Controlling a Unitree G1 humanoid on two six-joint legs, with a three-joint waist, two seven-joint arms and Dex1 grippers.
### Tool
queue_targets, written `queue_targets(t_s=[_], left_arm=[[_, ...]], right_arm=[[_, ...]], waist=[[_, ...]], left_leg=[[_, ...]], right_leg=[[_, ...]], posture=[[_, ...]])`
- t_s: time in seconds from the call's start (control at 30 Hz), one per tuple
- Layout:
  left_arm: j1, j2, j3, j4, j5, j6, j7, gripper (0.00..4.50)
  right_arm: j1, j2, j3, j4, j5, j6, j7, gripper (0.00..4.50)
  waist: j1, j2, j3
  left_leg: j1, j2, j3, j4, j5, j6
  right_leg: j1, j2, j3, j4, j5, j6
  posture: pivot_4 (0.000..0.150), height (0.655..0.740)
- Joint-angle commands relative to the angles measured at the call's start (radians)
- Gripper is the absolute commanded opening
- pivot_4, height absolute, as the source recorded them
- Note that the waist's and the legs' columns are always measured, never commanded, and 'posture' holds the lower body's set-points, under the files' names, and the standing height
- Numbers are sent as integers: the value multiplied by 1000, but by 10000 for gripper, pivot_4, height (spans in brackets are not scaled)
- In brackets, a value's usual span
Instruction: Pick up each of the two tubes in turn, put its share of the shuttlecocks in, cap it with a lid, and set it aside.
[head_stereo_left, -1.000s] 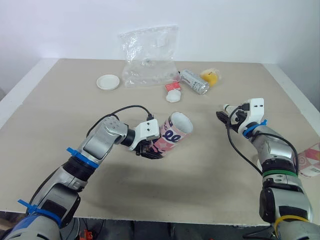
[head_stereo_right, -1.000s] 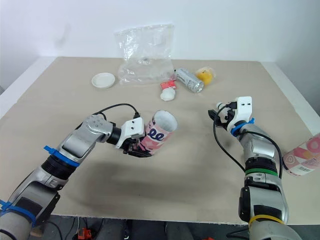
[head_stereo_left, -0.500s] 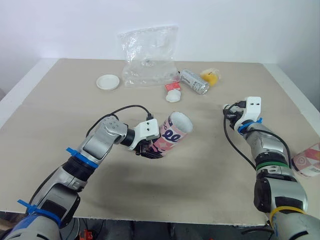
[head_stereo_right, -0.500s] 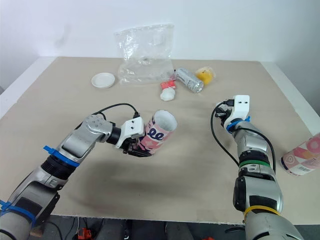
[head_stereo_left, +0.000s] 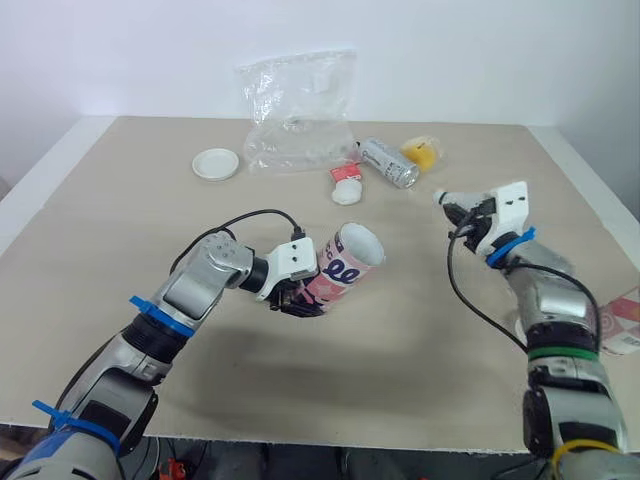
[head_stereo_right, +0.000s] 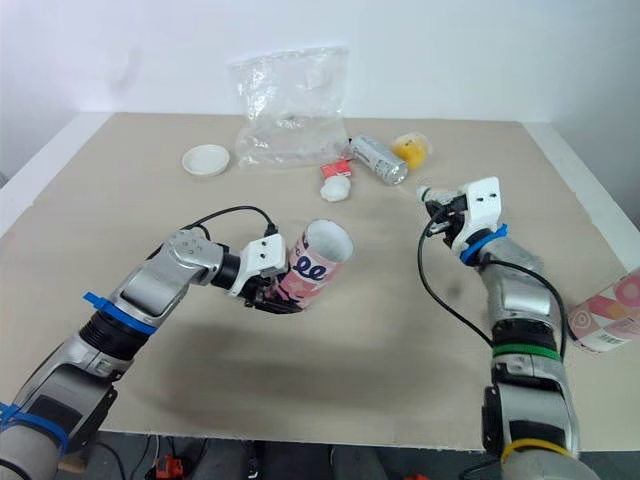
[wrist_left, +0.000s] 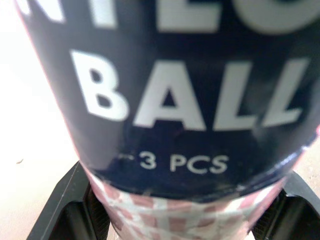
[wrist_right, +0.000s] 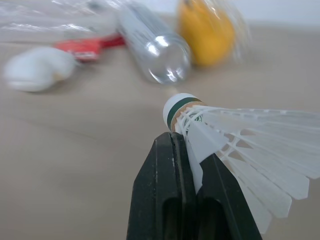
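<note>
Firmly the left gripper (head_stereo_left: 298, 300) clamps the tilted tube (head_stereo_left: 345, 268) near its base (mouth toward the right gripper (head_stereo_left: 458, 212)); the right gripper pinches a shuttlecock (wrist_right: 225, 132) by the feathers, cork beyond its fingertips

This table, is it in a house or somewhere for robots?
Probably a robot test room, not a home: a bare table against a plain white wall, a plastic bag, and a tube in the left gripper.

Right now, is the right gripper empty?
No, the right gripper is shut on the feathers of a shuttlecock.
</note>
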Motion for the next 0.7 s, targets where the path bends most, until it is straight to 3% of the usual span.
queue_targets(t_s=[0.03,0.27,0.7], left_arm=[[-4,6,10,-16,-2,-4,-2,29067],[-22,-15,3,15,-1,-18,-13,29067],[-30,-25,4,24,7,-31,-21,29067]], right_arm=[[46,-161,32,-358,48,-32,238,356],[11,-391,116,-693,131,-40,576,356],[-150,-329,296,-637,2,-156,670,356]], waist=[[3,1,1],[4,1,1],[12,0,2]], left_leg=[[0,0,0,0,0,0],[3,2,0,1,0,0],[1,1,1,1,0,0]], right_leg=[[0,0,0,0,0,1],[2,1,-1,0,-3,3],[0,0,-1,0,-3,3]], posture=[[1500,7400],[1500,7400],[1500,7400]])
